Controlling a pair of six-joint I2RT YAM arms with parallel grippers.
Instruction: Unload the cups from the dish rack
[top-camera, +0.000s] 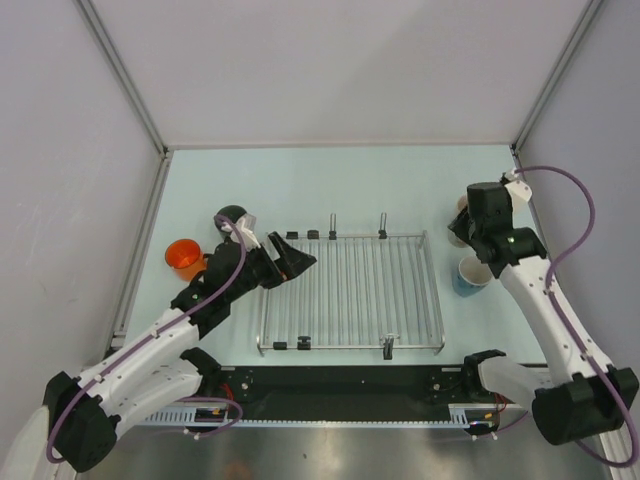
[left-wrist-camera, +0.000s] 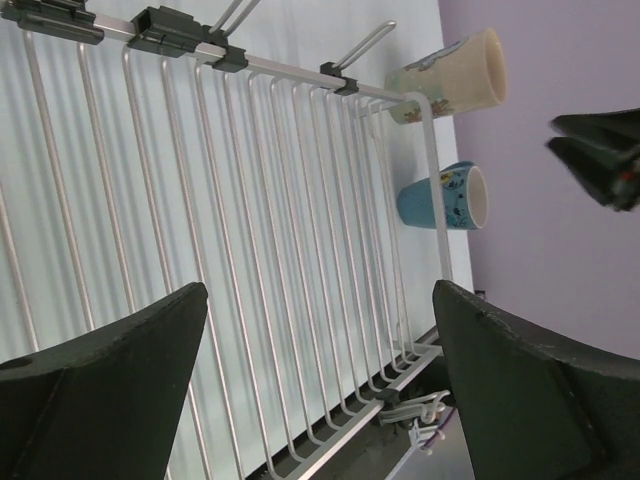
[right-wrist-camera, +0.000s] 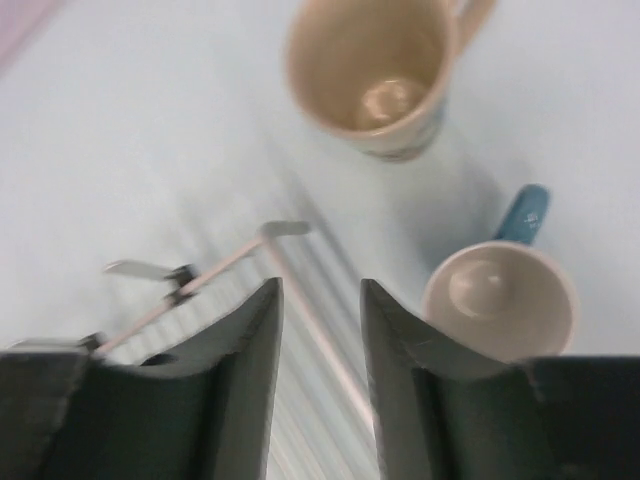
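The silver wire dish rack (top-camera: 350, 290) lies flat mid-table with no cups on it. The orange cup (top-camera: 183, 256) and the dark grey-green cup (top-camera: 232, 215) stand left of it. The cream-beige cup (top-camera: 460, 225) and the blue cup (top-camera: 470, 275) stand right of it. The yellow cup is out of view. My left gripper (top-camera: 295, 258) is open and empty over the rack's left edge (left-wrist-camera: 250, 250). My right gripper (top-camera: 468, 240) is open and empty above the cream cup (right-wrist-camera: 375, 75) and the blue cup (right-wrist-camera: 500, 300), near the rack's far right corner (right-wrist-camera: 285, 232).
Grey enclosure walls and metal frame posts (top-camera: 130, 90) bound the table on three sides. The arm bases and a black rail (top-camera: 340, 385) run along the near edge. The left wrist view also shows the cream cup (left-wrist-camera: 450, 75) and the blue cup (left-wrist-camera: 445, 197).
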